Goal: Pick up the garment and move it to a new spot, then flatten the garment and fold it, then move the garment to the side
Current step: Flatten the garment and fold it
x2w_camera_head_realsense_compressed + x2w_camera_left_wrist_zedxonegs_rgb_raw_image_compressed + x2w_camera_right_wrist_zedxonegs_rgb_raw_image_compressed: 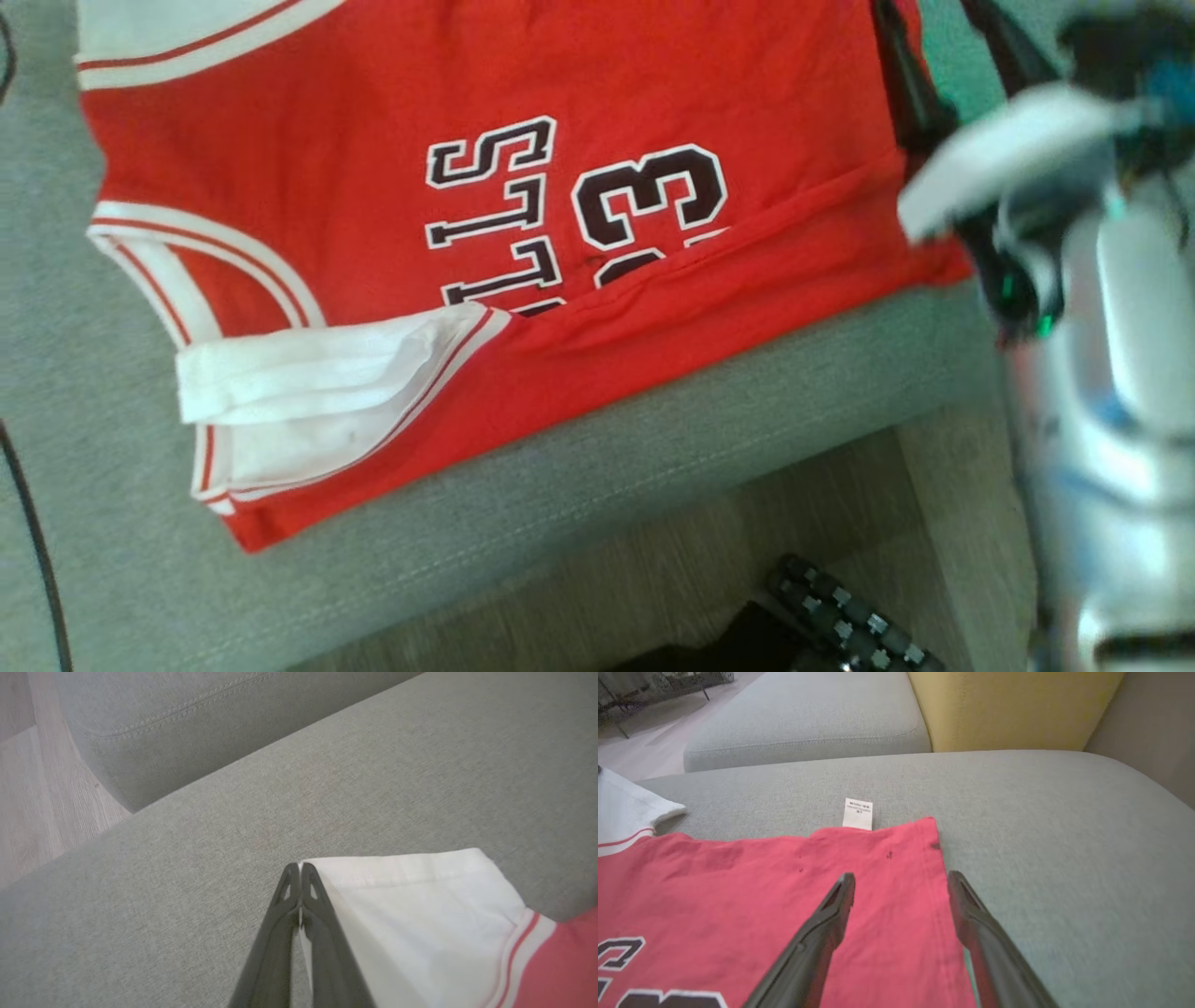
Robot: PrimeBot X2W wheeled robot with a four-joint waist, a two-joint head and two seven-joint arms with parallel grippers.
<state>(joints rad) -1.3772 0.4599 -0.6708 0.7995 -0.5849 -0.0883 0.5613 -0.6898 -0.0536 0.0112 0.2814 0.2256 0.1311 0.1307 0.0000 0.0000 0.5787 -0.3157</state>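
Left hand (299,868) on garment (420,914) edge

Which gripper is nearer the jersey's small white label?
Right. The right gripper stands open over the jersey corner beside the label; the left gripper grips the far white edge.

The garment (373,140) is bright red, with white bands carrying thin red stripes and black lettering outlined in white; its label (858,813) is white with dark print. The sofa (653,448) is plain grey weave. At 1 o'clock in the right wrist view a cushion (1008,709) is mustard yellow. The floor (794,504) is pale wood grain. The left tool (299,868) and right tool (901,877) are dark grey.
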